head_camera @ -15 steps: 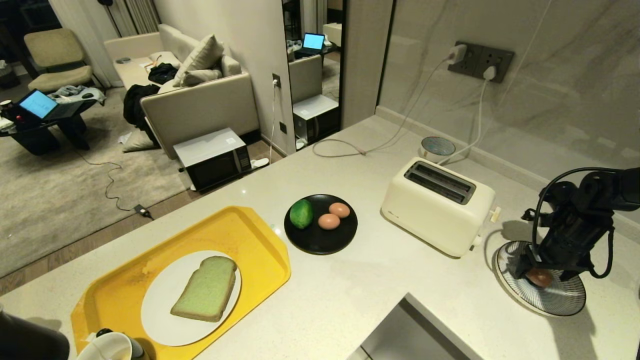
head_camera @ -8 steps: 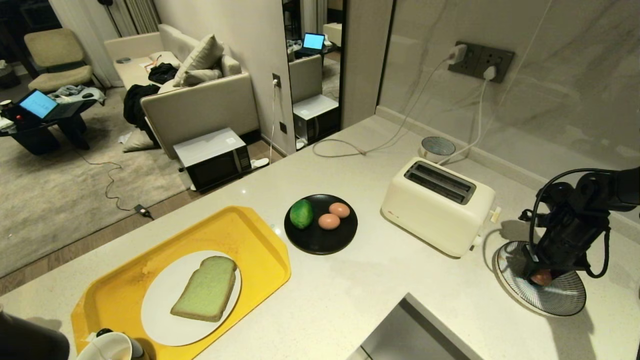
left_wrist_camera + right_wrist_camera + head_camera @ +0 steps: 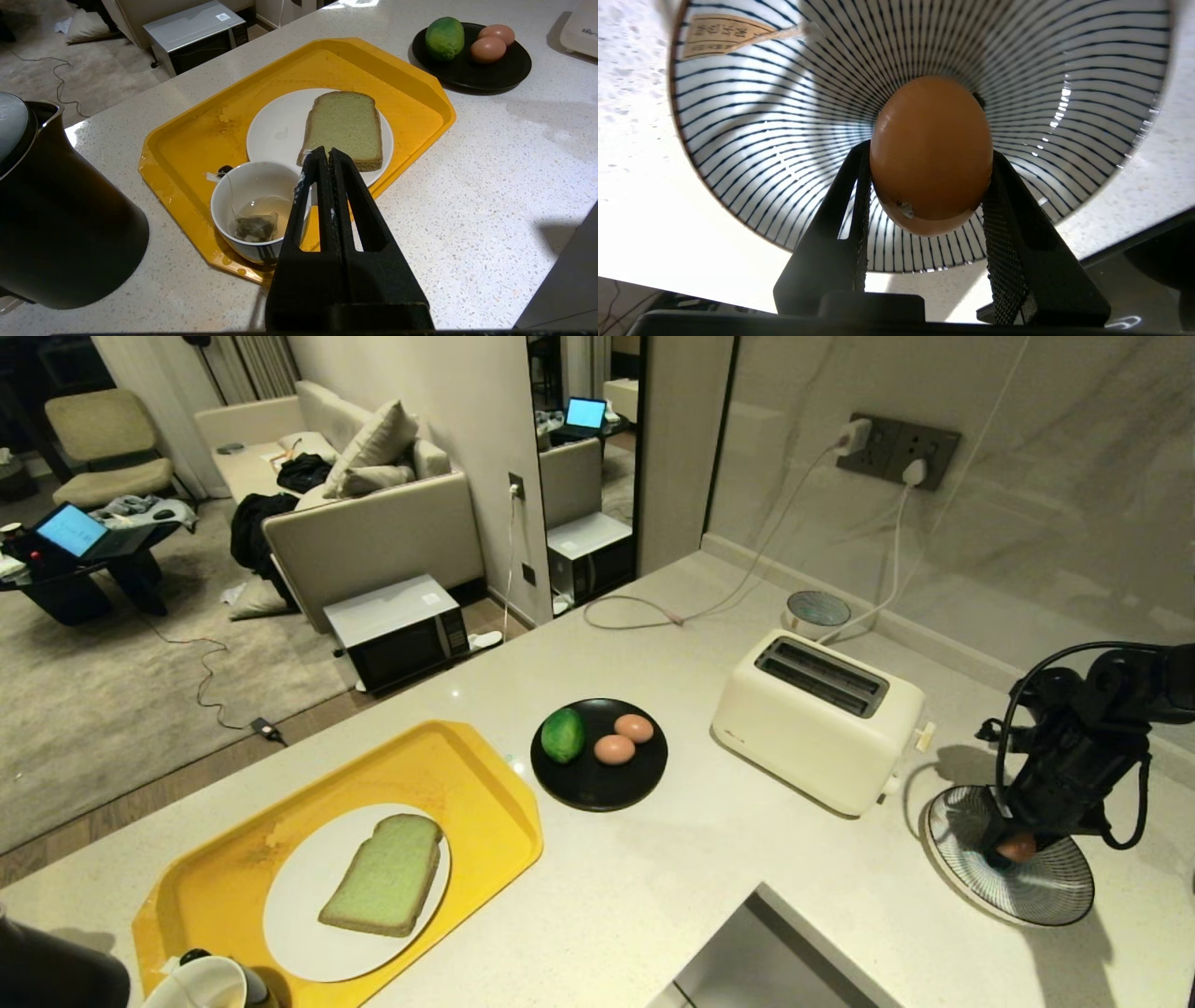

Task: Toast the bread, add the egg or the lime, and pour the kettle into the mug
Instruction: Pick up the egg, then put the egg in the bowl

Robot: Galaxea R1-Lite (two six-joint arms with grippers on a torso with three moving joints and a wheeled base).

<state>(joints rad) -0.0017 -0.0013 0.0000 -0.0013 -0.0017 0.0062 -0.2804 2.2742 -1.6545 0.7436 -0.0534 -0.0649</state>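
Observation:
At the right of the counter, my right gripper (image 3: 1016, 846) (image 3: 929, 154) reaches down into a blue-striped bowl (image 3: 1050, 896) (image 3: 784, 116). It is shut on the egg (image 3: 1019, 847) (image 3: 931, 154), with a pad pressed on each side; the egg has a small white mark. The green bread (image 3: 385, 875) (image 3: 343, 127) lies flat on a white plate (image 3: 299, 905). The lime (image 3: 563, 735) sits on a black plate (image 3: 597, 786). My left gripper (image 3: 324, 151) hangs shut and empty above the mug (image 3: 254, 179), which holds a tea bag and some liquid. The black kettle (image 3: 56, 214) stands beside it.
A cream toaster (image 3: 817, 719) with empty slots stands between the black plate and the striped bowl. Two plain brown eggs (image 3: 624, 739) lie beside the lime. A yellow tray (image 3: 448, 765) carries the white plate and mug. Cables run to the wall sockets (image 3: 896, 448).
My right gripper's jaws have closed from wide open onto the egg in the striped bowl. The left arm has not moved.

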